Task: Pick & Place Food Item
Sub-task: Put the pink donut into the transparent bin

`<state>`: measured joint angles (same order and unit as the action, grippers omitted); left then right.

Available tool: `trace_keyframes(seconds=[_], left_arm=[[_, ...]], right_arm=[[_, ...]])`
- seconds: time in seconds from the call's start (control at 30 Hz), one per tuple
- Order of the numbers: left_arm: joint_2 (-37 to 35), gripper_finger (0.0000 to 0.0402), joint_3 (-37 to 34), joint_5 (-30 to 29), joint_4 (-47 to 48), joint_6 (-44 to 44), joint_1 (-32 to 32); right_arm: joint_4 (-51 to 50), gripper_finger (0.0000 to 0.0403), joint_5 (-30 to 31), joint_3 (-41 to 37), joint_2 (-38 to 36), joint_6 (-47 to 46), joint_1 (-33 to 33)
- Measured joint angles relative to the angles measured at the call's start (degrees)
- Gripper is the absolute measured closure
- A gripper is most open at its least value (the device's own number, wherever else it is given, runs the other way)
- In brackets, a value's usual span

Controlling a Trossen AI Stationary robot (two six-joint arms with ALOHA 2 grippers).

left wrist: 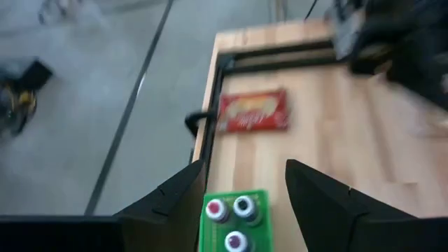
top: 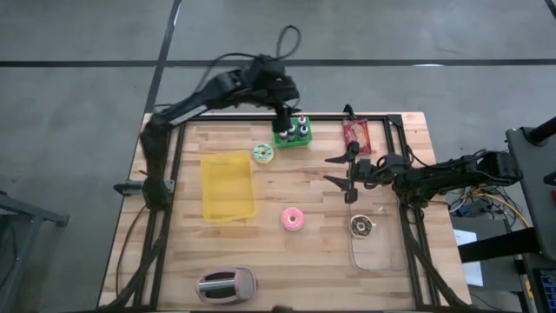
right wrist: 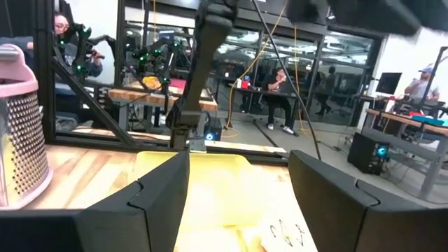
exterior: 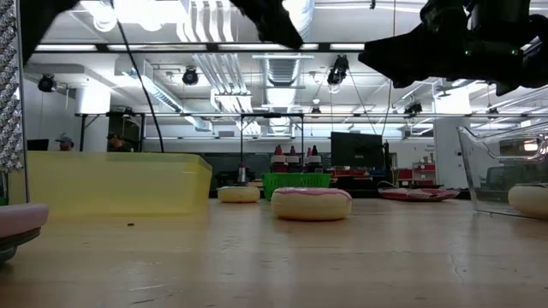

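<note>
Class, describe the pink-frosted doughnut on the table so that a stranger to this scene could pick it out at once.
Start from the yellow tray on the wooden table. Beside the tray's corner nearest the clear container lies the pink doughnut, alone on bare wood. The two other doughnuts are a pale one by the green rack and a dark one in the clear container.

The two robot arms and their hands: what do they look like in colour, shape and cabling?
Both arms are dark, nearly black, built of slim jointed segments. A black cable loops above the left arm. The right arm ends near coloured wires at its base. The left hand and the right hand each have two broad, angular, matte dark fingers. No markings are visible.
</note>
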<state>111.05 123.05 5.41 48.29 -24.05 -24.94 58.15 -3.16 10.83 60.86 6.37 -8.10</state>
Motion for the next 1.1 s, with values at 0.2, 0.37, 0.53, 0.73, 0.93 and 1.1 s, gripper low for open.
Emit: trace_keyframes(seconds=[0.2, 0.37, 0.53, 0.73, 0.93, 1.1], left_arm=[[-14.99, 0.02, -12.73, 2.32, -5.69, -1.44, 2.6], [-29.26, 0.02, -30.15, 2.3, -15.11, -1.73, 3.83], [-42.88, 0.02, -48.52, 2.3, -26.15, -0.03, 4.01], [-56.39, 0.02, -67.87, 2.09, -38.64, 2.65, 4.01], [-64.97, 0.02, -82.78, 2.07, -48.64, 3.73, 4.01], [-69.81, 0.02, -92.61, 2.08, -56.96, 4.84, 4.01]], right_arm=[[-1.87, 0.0165, 0.02, 0.39, 0.02, 1.14, -0.02], [-8.38, 0.0165, 0.11, 4.23, 0.02, 2.14, -0.02], [-15.24, 0.0165, 0.13, 8.98, 0.02, 3.55, -0.01], [-18.69, 0.0165, 0.11, 12.35, 1.54, 4.28, 0.0], [-18.94, 0.0165, 0.11, 15.16, 9.52, 2.75, 0.08], [-19.09, 0.0165, 0.15, 19.03, 18.09, 1.68, 1.03]])
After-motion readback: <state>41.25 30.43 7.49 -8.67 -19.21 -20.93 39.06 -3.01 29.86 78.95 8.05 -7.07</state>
